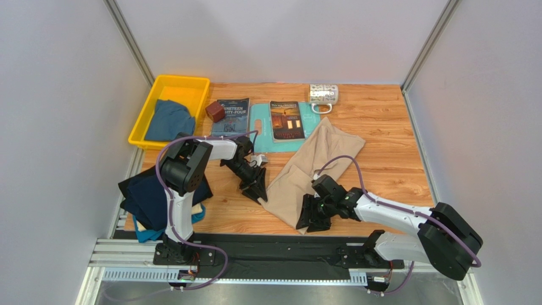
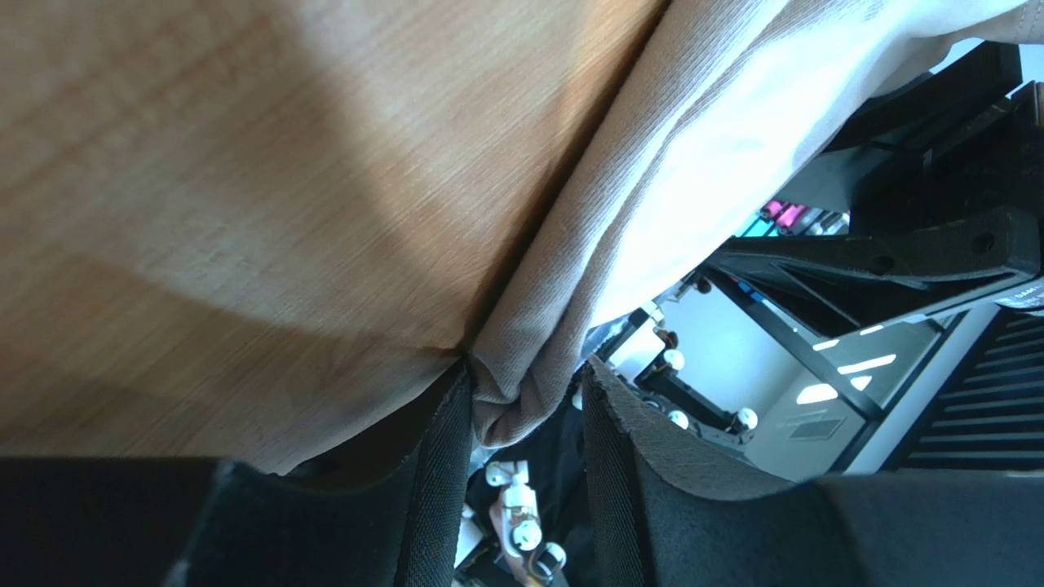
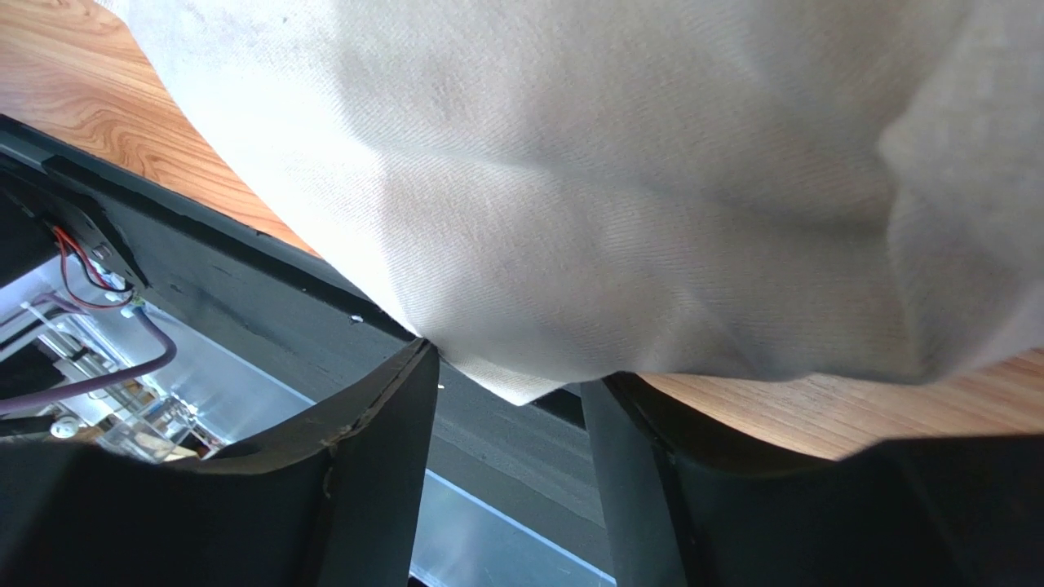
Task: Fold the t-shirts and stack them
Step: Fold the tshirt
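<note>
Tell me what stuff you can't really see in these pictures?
- Top view: the left arm covers part of the navy t-shirt; the teal t-shirt only peeks out beneath.
- Left wrist view: a corner of the beige t-shirt sits between the fingers of the left gripper; pinched or not is unclear.
- Top view: the right gripper hides the beige t-shirt's near edge.
- Top view: the mug has print too small to read.

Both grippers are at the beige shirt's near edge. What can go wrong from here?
1. The left gripper has only a thin bunched corner of the beige t-shirt between its fingers, so the cloth may slip out on a lift.
2. The right gripper stands wide, with just the shirt's tip over the gap. Closing may catch too little cloth.
3. The shirt's far end lies close by the book, so a pull might nudge it.
</note>
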